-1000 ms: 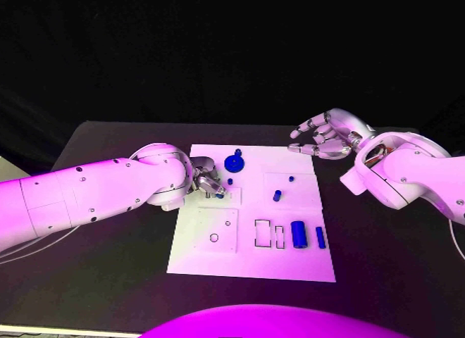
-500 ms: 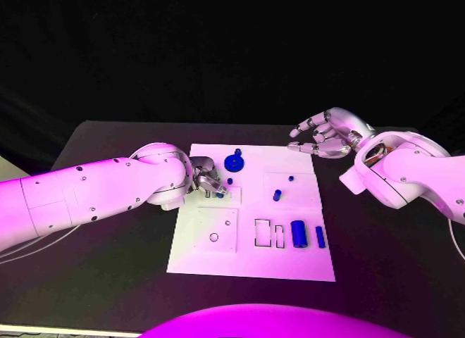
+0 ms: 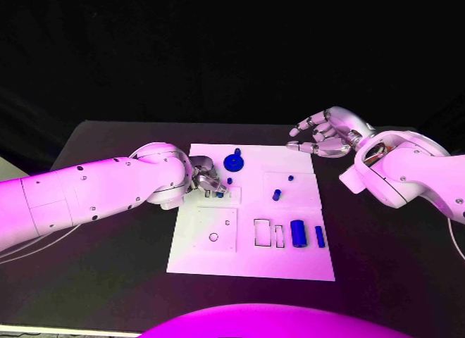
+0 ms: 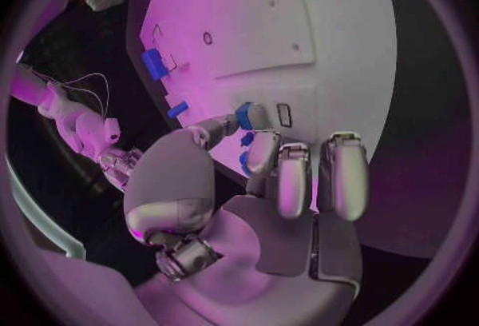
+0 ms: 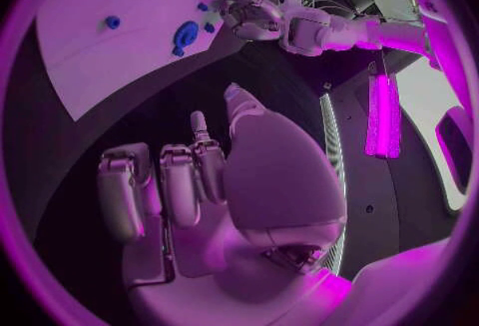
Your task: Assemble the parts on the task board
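Left hand (image 3: 205, 179) pinching a small blue part (image 4: 243, 115) over the task board's (image 3: 294, 264) left edge; right hand (image 3: 324, 137) curled, empty

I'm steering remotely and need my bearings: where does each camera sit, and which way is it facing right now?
Head view: on the head, looking down at the task board; both arms show.
Left wrist view: behind the left hand, facing the board, where it pinches a small blue part.
Right wrist view: behind the right hand, held off the board over the black table.
Shared: both wrist views show the board.

Black table (image 3: 110, 282) — backdrop seemingly black
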{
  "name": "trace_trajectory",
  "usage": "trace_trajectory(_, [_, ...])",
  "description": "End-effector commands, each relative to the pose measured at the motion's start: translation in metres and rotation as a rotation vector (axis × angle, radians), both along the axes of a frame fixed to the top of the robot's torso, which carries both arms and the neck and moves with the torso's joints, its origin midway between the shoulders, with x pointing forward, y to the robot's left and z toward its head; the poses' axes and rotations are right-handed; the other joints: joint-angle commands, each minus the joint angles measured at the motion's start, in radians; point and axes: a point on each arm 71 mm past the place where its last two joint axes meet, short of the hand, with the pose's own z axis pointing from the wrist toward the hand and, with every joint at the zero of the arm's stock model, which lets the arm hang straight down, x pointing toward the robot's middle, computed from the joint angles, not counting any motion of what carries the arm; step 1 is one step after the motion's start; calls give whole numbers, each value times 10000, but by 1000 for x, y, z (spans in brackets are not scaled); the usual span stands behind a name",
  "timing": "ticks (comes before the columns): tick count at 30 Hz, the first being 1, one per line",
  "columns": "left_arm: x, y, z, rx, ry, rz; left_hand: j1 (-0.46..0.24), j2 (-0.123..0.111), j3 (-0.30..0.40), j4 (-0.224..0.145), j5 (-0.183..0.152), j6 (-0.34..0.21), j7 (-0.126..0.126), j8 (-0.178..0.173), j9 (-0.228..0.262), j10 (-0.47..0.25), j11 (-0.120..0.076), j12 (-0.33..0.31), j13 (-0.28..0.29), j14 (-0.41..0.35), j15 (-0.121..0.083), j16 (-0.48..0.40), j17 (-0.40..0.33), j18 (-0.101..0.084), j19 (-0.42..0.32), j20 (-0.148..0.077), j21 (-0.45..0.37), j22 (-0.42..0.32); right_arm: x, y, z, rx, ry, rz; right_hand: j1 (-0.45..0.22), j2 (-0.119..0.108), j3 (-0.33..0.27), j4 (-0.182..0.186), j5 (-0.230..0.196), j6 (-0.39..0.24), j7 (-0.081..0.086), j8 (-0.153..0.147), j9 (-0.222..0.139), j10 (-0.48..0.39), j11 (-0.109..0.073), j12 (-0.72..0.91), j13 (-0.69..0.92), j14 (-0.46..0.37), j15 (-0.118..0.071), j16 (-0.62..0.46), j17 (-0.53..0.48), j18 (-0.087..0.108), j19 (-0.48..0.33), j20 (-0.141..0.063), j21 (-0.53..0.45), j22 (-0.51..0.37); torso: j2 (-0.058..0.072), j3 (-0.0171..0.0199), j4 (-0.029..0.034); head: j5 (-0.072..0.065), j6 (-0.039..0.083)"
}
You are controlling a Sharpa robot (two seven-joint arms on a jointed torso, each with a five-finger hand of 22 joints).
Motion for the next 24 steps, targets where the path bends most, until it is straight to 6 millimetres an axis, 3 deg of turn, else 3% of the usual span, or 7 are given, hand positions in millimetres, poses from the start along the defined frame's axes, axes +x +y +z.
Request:
trace_trajectory(1, [-6, -3, -10, 127, 528, -179, -82, -17, -278, 127, -74, -17, 78, -70, -18, -52, -39, -25, -19, 1075, -61, 64, 2634, -193, 47, -44, 11, 355, -1, 1, 1, 12, -164, 209, -213, -80, -140, 2, 136, -27, -3, 44, -18, -35, -49, -72, 1387, 774, -31, -73, 1511, -143, 1047, -15, 44, 2630, -5, 1, -4, 6, 4])
trace_trajectory(14, [-6, 0, -10, 157, 488, -131, 28, -95, -1090, 525, -129, 1, 80, -83, -34, -60, -35, -30, -14, 1075, -59, 64, 2634, -191, 47, -42, -3, 353, 0, 0, 1, 16, -190, 195, -422, -139, -307, 15, 115, -40, -6, 62, -20, -74, -51, -121, 1344, 752, -33, -119, 1420, -140, 1040, -17, 31, 2624, -14, 3, -7, 0, 19])
trace_trajectory(24, [-7, 3, -2, -123, 539, -123, 61, -97, -1201, 589, -148, 3, 76, -79, -32, -66, -38, -40, -29, 1075, -61, 64, 2634, -185, 33, -43, -15, 328, 1, 0, 1, 7, -196, 156, -414, -129, -327, -7, 110, -43, -8, 69, -20, -93, -55, -145, 1325, 745, -36, -135, 1394, -132, 1023, -19, -3, 2611, -8, 11, -7, -6, 73])
